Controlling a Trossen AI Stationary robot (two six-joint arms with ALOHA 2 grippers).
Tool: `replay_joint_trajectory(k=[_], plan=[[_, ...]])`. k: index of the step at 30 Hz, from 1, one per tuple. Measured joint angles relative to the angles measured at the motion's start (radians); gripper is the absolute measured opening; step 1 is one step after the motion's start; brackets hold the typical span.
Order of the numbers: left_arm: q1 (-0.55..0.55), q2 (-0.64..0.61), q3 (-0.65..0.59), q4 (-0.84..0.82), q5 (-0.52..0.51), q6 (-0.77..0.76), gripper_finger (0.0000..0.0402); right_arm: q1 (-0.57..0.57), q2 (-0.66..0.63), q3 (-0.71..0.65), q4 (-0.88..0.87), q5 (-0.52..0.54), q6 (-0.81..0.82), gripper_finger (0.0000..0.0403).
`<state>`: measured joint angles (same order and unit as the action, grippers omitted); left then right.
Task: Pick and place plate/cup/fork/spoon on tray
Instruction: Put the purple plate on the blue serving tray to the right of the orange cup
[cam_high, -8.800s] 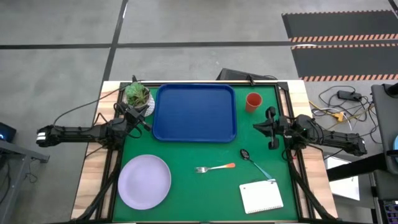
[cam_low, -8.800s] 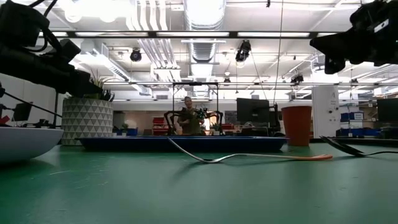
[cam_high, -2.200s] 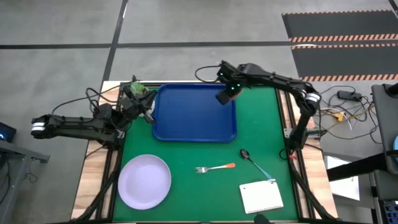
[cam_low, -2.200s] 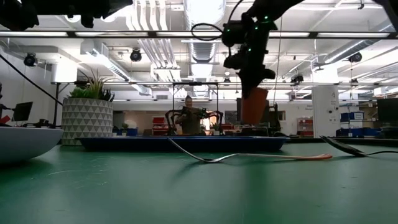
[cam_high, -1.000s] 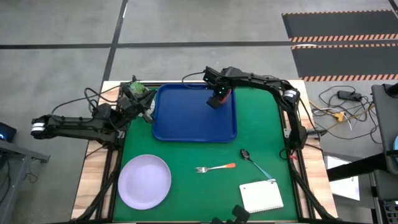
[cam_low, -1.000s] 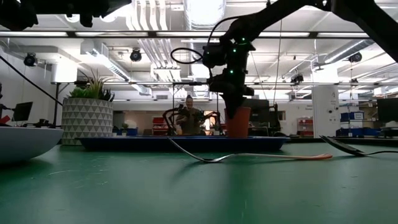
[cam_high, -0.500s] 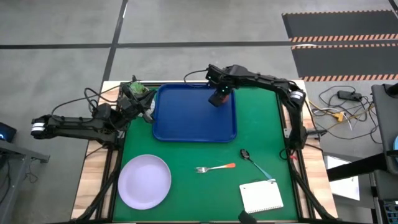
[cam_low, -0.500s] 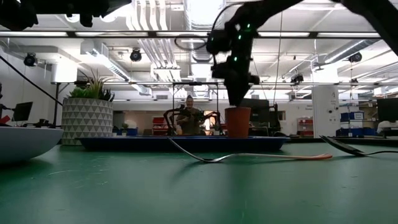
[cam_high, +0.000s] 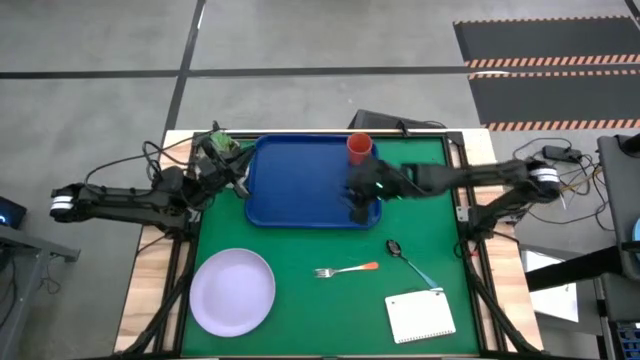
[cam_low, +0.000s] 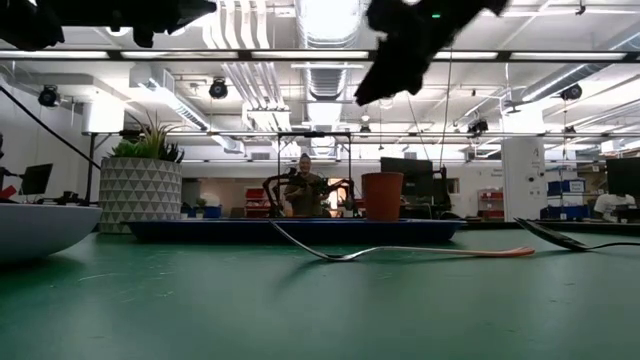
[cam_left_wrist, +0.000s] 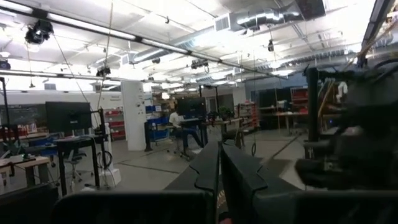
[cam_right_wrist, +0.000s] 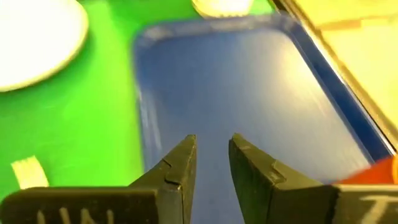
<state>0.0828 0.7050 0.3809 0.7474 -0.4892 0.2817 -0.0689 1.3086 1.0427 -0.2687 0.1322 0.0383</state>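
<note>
The cup (cam_high: 359, 147), a short round orange-red plastic piece, is standing upright on the blue tray (cam_high: 300, 200), in the tray's far right corner, with nothing touching it. In the low view the cup (cam_low: 381, 195) is showing as a squat tapered tub behind the tray's rim.

The right end effector (cam_high: 360, 208) is hanging over the near right part of the tray, apart from the cup; its wrist view is showing the two dark fingers (cam_right_wrist: 177, 168) parted by a narrow gap with only blue tray floor between them, so it is gripping nothing.

The left end effector (cam_high: 222, 168) is waiting at the tray's far left edge, beside the potted plant (cam_high: 215, 143), its fingers (cam_left_wrist: 208, 168) pressed together.

The pale lavender plate (cam_high: 233, 291) is lying on the green table (cam_high: 320, 320) near the left front. The orange-handled fork (cam_high: 346, 270) and the blue-handled spoon (cam_high: 410, 262) are lying in front of the tray, with a white notepad (cam_high: 420, 318) just beyond the spoon's handle.
</note>
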Motion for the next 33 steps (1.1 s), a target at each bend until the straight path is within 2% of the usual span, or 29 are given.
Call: replay_joint_trajectory(k=[4,9,13,17,24,29,33], plan=[[-0.008,0.029,-0.021,-0.001,0.072,-0.091,0.0,0.052,-0.155,-0.212,0.184,-0.001,-0.025,0.0084],[-0.021,0.09,-0.035,0.001,0.167,-0.261,0.0,0.079,-0.337,-0.417,0.312,0.002,-0.047,0.0081],[-0.062,0.16,-0.025,0.007,0.175,-0.343,0.0,0.086,-0.465,-0.552,0.418,-0.001,-0.062,0.0081],[-0.121,0.245,0.008,0.046,0.175,-0.355,0.0,0.085,-0.56,-0.67,0.552,-0.001,-0.105,0.008],[-0.185,0.367,0.099,0.063,0.154,-0.356,0.0,0.085,-0.671,-0.801,0.679,-0.01,-0.142,0.0079],[-0.208,0.467,0.166,0.046,0.153,-0.358,0.0,0.085,-0.742,-0.832,0.679,-0.009,-0.184,0.0079],[-0.209,0.525,0.226,-0.03,0.151,-0.434,0.0,0.084,-0.804,-0.831,0.675,-0.01,-0.242,0.0079]])
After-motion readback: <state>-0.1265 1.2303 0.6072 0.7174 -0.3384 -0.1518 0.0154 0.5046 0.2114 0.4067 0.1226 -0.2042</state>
